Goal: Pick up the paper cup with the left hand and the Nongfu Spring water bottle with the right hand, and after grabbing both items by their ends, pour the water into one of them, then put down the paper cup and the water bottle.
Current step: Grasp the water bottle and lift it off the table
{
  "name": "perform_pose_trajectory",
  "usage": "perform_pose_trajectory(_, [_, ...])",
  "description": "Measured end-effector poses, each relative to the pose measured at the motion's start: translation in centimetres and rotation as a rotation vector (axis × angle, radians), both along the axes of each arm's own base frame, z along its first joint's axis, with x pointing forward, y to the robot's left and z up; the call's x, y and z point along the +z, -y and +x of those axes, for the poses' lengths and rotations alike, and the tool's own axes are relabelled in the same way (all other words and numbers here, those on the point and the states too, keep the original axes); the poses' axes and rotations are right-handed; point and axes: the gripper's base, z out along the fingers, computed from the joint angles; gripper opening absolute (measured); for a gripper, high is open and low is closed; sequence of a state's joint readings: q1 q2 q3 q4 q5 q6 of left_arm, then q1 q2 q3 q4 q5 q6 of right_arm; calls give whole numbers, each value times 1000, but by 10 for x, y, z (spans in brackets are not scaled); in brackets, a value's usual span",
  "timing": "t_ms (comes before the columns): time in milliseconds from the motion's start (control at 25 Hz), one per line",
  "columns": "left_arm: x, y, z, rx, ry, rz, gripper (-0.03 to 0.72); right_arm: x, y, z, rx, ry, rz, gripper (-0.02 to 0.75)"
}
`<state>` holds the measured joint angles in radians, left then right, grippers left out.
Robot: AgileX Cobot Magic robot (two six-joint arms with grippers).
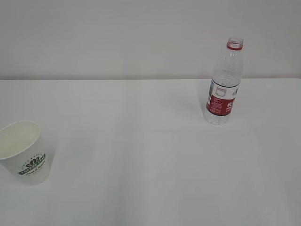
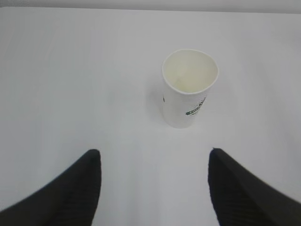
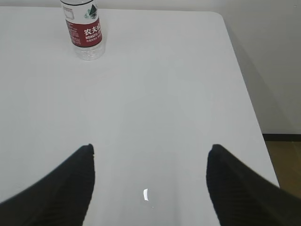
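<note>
The paper cup (image 1: 23, 151) stands upright at the near left of the white table (image 1: 141, 155), white with a green logo, cream inside. The Nongfu Spring water bottle (image 1: 224, 84) stands upright at the far right, uncapped, with a red-and-white label. No arm shows in the exterior view. In the left wrist view the cup (image 2: 189, 87) is ahead and slightly right of my left gripper (image 2: 154, 153), whose black fingers (image 2: 75, 188) stand wide apart with nothing between them. In the right wrist view the bottle (image 3: 83, 29) is far ahead to the left of my open, empty right gripper (image 3: 150, 148).
The table's right edge (image 3: 249, 89) and rounded far corner show in the right wrist view, with wall and floor beyond. A small bright glint (image 3: 145, 194) lies on the tabletop between the right fingers. A plain wall (image 1: 141, 37) backs the table.
</note>
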<state>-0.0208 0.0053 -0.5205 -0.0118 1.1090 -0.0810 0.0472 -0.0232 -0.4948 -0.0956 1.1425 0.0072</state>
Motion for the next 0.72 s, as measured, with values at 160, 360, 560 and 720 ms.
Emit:
perform_pose_trajectory(160, [0, 0, 0, 0, 0, 0, 516, 0, 0, 0, 0, 0, 0, 557])
perform_pose_trajectory(360, [0, 0, 0, 0, 0, 0, 516, 0, 0, 0, 0, 0, 0, 557])
perform_pose_trajectory(560, [0, 0, 0, 0, 0, 0, 516, 0, 0, 0, 0, 0, 0, 557])
perform_pose_trajectory(720, [0, 0, 0, 0, 0, 0, 516, 0, 0, 0, 0, 0, 0, 557])
